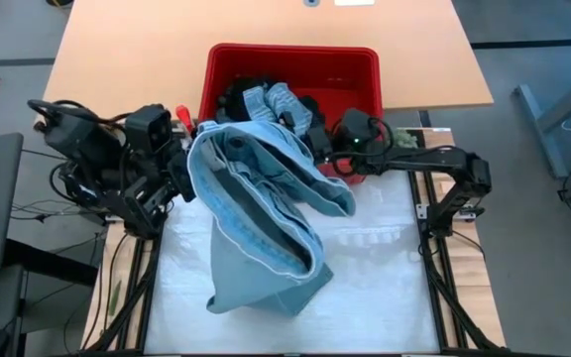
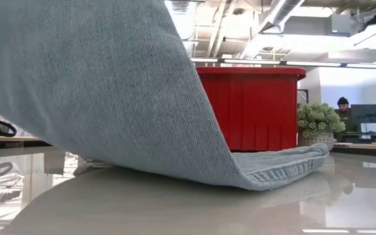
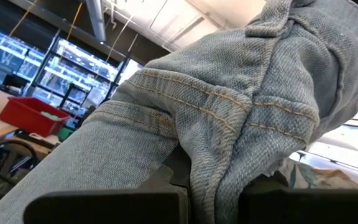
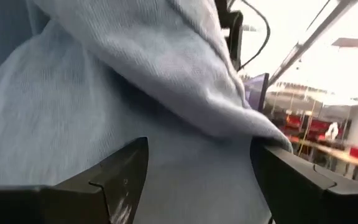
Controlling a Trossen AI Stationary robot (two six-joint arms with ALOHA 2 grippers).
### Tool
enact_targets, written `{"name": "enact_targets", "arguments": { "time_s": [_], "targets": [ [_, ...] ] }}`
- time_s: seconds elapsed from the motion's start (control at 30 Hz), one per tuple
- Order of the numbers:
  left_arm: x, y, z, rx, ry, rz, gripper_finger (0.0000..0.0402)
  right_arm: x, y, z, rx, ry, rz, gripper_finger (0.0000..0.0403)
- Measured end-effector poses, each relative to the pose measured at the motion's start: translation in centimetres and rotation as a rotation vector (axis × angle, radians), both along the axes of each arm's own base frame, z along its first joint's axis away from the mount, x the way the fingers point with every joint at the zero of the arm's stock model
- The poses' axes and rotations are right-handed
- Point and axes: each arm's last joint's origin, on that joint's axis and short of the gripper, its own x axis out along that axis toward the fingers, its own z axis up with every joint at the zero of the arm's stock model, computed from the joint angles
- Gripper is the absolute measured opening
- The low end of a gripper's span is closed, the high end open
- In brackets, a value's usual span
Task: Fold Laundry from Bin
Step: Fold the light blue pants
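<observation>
On the bench point(image 1: 385, 297), unfolded denim-blue garment point(image 1: 266, 228) drapes in front of the bin point(image 1: 360, 61); left gripper point(image 1: 188, 171) clamps it, right gripper point(image 1: 337, 149) gapes; others remain inside.

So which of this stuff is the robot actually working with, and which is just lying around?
Part of the job:
- denim garment, hanging from the shut left gripper onto the table
- red bin with the remaining clothes
- right gripper, open, at the denim by the bin

Just lying about:
- potted plant beside the bin
- person at a desk in the background
</observation>
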Motion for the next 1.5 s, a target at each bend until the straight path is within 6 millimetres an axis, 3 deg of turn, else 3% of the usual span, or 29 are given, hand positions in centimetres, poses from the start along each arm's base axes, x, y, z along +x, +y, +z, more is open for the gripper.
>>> {"name": "enact_targets", "arguments": {
  "time_s": [0.27, 0.6, 0.77, 0.93, 1.13, 1.23, 1.5],
  "targets": [
    [-0.7, -1.5, 0.0, 0.024, 0.006, 0.041, 0.0013, -1.3, -0.8, 1.3, -0.025, -0.055, -0.053, 0.0306],
    [-0.5, -1.2, 0.0, 0.009, 0.007, 0.061, 0.0013, -0.9, 2.4, 1.3, -0.147, -0.126, -0.064, 0.0306],
    [-0.6, -1.0, 0.3, -0.014, -0.015, 0.118, 0.0013, -0.9, 3.5, 1.5, -0.126, -0.133, -0.108, 0.0299],
    [-1.2, -0.6, 1.1, -0.041, -0.096, 0.204, 0.0013, -1.7, 4.1, 4.9, -0.089, -0.207, -0.192, 0.0234],
    [-1.6, -0.1, 1.3, -0.039, -0.087, 0.333, 0.0013, -3.2, 4.1, 8.6, -0.174, -0.177, -0.395, 0.0042],
    [-2.2, 0.4, 1.5, -0.041, -0.075, 0.407, 0.0013, -4.0, 3.9, 9.8, -0.291, -0.110, -0.501, 0.0035],
    [-2.8, 1.9, 1.7, -0.032, -0.001, 0.643, 0.0013, -7.0, 3.9, 12.9, -0.644, 0.069, -1.029, 0.0038]
  ]
}}
